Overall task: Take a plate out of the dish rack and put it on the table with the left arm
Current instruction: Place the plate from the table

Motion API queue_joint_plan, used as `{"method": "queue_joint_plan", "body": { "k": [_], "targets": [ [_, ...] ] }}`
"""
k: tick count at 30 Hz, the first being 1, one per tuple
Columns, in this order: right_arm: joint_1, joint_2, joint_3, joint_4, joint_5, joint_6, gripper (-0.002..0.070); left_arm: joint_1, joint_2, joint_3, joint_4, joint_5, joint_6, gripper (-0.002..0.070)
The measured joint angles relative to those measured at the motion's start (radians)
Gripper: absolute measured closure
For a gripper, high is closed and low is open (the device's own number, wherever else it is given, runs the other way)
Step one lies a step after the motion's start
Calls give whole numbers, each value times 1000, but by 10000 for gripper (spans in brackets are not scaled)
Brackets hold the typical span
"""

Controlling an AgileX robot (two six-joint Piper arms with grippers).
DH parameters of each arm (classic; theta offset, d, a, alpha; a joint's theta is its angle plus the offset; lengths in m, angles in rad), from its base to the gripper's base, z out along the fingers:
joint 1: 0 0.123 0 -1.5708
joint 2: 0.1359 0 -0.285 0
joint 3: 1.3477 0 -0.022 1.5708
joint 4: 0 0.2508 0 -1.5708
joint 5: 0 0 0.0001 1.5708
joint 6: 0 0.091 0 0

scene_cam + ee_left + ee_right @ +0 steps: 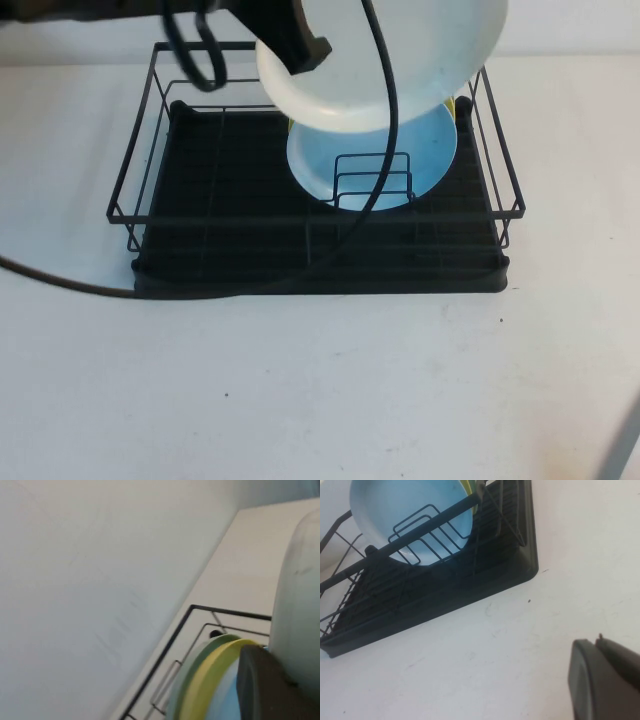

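While your left hand (300,50) hangs above the far side of the dish rack (170,262), it is clamped on the rim of the white plate (400,60), which is lifted clear of the wires and tilted over the rack's far right part. Below it you can see the light blue plate (320,165) standing upright in the rack, with a yellow plate (210,680) just behind it. The bench (320,390) lies bare and white on the near side of the rack. Your right hand (605,680) sits low over the bench, near the rack's near right corner; it is closed, with nothing in it.
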Motion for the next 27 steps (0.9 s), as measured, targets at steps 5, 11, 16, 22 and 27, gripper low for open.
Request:
{"method": "queue_joint_plan", "body": {
  "k": [5, 11, 16, 22, 27],
  "targets": [
    [0, 0, 0, 0, 0, 0, 696, 31, -80, -2, 39, 213, -335, 619],
    [0, 0, 0, 0, 0, 0, 696, 153, -97, -2, 26, 539, -554, 619],
    [0, 0, 0, 0, 0, 0, 696, 298, -111, 87, -215, 698, -535, 619],
    [0, 0, 0, 0, 0, 0, 696, 414, -172, 386, -548, 730, -390, 619],
    [0, 0, 0, 0, 0, 0, 696, 427, -182, 707, -737, 651, -246, 619]
  ]
}}
